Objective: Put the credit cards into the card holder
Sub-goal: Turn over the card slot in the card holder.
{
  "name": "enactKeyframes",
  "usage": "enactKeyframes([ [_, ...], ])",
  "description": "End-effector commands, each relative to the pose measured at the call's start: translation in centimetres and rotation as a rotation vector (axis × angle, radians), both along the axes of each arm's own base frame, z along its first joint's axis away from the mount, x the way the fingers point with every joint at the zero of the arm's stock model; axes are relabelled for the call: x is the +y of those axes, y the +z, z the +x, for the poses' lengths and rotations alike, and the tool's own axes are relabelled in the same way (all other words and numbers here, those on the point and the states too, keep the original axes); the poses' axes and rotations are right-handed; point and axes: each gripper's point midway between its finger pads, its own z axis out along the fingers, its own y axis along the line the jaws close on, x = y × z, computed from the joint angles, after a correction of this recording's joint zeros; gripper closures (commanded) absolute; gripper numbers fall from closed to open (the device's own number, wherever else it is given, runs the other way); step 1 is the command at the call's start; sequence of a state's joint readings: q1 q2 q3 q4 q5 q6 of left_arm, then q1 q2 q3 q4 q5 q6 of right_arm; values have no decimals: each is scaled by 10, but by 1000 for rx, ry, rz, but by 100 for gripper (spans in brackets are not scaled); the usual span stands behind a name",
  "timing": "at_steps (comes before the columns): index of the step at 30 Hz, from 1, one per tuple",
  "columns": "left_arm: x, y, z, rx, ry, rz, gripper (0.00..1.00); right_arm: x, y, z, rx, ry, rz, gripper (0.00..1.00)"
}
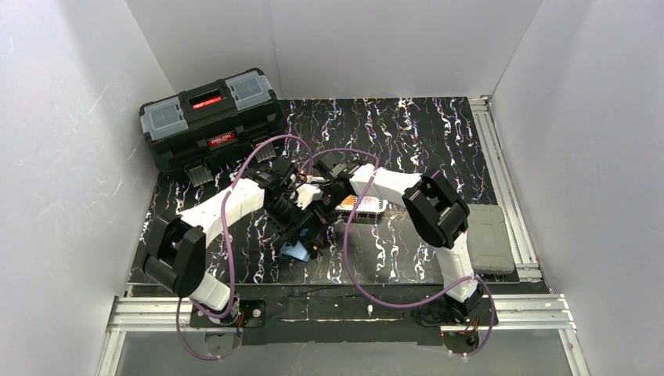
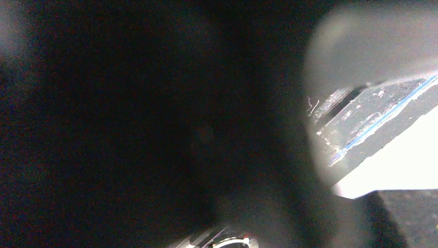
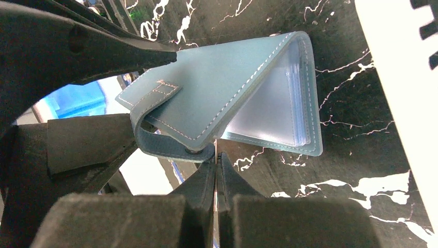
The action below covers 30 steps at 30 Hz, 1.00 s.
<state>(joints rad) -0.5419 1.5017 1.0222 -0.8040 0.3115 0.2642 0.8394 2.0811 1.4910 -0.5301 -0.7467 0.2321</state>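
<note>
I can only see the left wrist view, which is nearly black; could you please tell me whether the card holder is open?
Observer: Partly: the card holder stands ajar, clear sleeves showing.
Operator: And the right gripper?
Observer: The right gripper is shut, pinching the holder's snap tab.
Operator: Any cards visible?
Observer: An orange card shows up and right of the holder in the top view, outside it.
</note>
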Motion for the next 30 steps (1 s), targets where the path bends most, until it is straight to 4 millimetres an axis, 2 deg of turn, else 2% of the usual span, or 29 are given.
enactKeyframes([
  [1,2,4,-3,22,-14,3,55,32,45,4,-91,52,171,99],
  [5,13,4,6,-23,-16,58,61,30,38,1,-73,53,156,99],
  [12,25,-2,18,-73,-8,137,63,25,28,-4,-52,58,127,99],
  [18,29,-12,21,-58,-7,175,64,20,18,-8,-41,63,100,99],
  [24,32,-12,25,-44,20,174,65,21,9,-8,-37,72,65,99],
  [30,43,-8,33,-5,83,158,73,20,-1,-11,-36,85,38,99],
])
